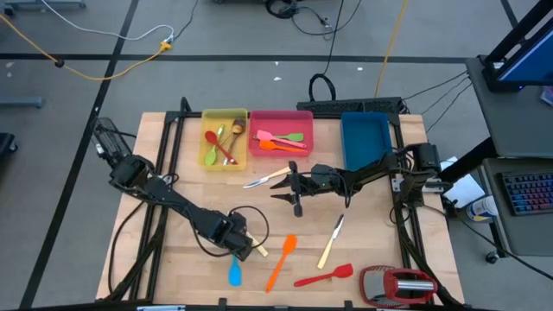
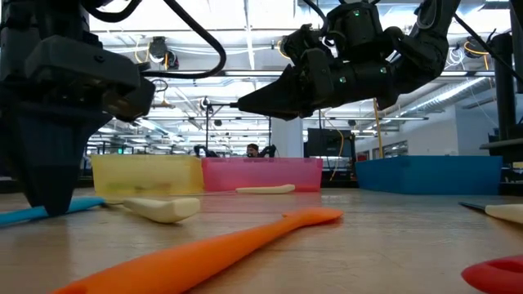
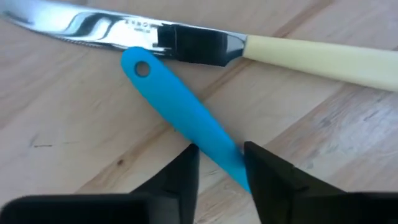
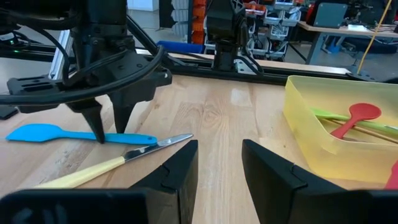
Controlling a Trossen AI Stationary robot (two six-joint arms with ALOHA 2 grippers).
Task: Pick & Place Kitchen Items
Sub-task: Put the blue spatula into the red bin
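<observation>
1. High view puts my left gripper (image 1: pixel 240 250) at the near left of the table, right over the blue spatula (image 1: pixel 234 274). Its fingers (image 3: pixel 180 180) stand apart, one on each side of the blue handle, touching or nearly so, not yet clamped.
2. That straddle is what the grab turns on. The spatula runs near-far on the table, blade toward me, its holed handle end next to a cream-handled knife (image 3: pixel 323 57) that lies across it just beyond the fingers. Whether the two touch I cannot tell. I judge a straight close takes the handle alone, provided I stay off the knife.
3. Just right of it lie the orange spatula (image 1: pixel 282 260), a second knife (image 1: pixel 329 242) and the red spatula (image 1: pixel 324 276), all loose and slanted.
4. Farther right, my right gripper (image 1: pixel 296 190) hangs above mid-table, fingers apart and holding nothing, with a third knife (image 1: pixel 266 179) just on its far-left side.
5. The left arm is clearly nearer the blue spatula. The yellow tray (image 1: pixel 207 161) at the far edge already holds spoons.
</observation>
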